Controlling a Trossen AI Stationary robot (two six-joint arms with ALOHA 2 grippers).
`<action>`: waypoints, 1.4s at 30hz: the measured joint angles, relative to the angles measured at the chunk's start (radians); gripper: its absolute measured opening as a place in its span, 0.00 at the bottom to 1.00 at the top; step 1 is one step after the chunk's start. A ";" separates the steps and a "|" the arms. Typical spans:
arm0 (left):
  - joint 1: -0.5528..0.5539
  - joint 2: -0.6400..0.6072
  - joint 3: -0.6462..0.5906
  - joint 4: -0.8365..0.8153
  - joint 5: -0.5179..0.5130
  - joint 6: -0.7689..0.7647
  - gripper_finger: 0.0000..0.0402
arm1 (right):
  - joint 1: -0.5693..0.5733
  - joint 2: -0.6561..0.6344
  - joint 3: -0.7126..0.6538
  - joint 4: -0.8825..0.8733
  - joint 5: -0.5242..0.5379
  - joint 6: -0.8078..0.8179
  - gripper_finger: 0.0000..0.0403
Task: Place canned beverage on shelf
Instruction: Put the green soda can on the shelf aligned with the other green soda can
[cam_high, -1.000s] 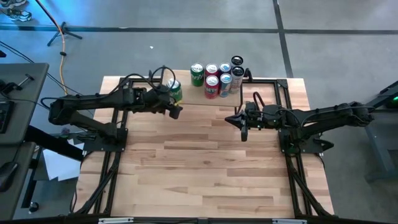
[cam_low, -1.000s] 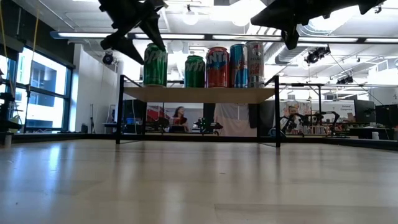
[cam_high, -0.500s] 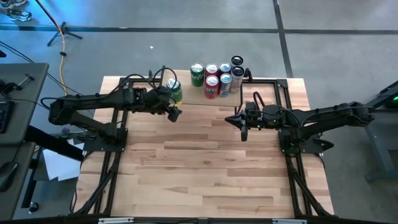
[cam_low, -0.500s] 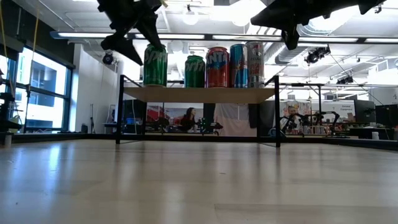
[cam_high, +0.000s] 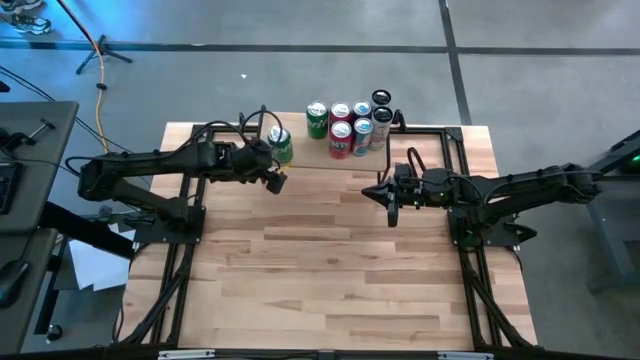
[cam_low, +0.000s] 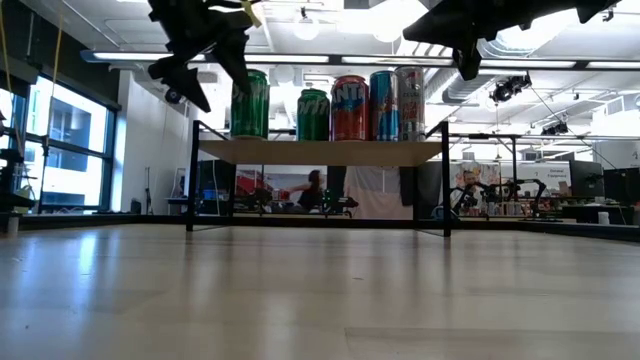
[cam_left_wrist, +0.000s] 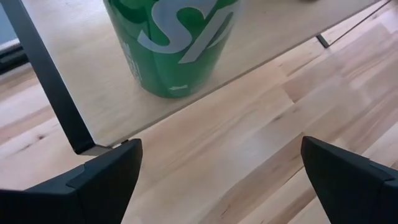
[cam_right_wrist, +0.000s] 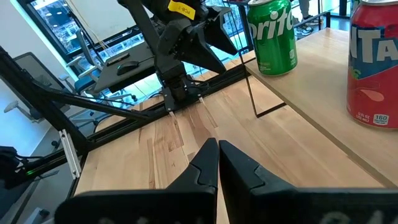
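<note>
left gripper (cam_high: 274, 176): pulled back since before, jaws spread wide, nothing held | green can (cam_high: 281, 146): left standing on shelf (cam_high: 312, 148), just ahead of jaws | right gripper (cam_high: 390, 203): unchanged, jaws pressed together

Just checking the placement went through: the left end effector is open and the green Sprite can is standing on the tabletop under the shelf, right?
Not quite. The left end effector is open, but the green Sprite can stands on top of the shelf, at its end, not on the tabletop under it. The low view shows this.
</note>
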 joint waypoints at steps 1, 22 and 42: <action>0.000 0.000 0.000 -0.001 0.001 -0.011 0.99 | 0.000 0.000 0.000 0.000 0.000 0.000 0.00; -0.001 0.022 0.000 0.066 -0.109 -0.126 0.98 | 0.000 0.007 0.000 -0.003 0.061 -0.008 0.00; 0.035 0.107 0.000 0.147 -0.193 0.003 0.98 | 0.000 0.105 0.000 0.031 0.059 0.045 0.00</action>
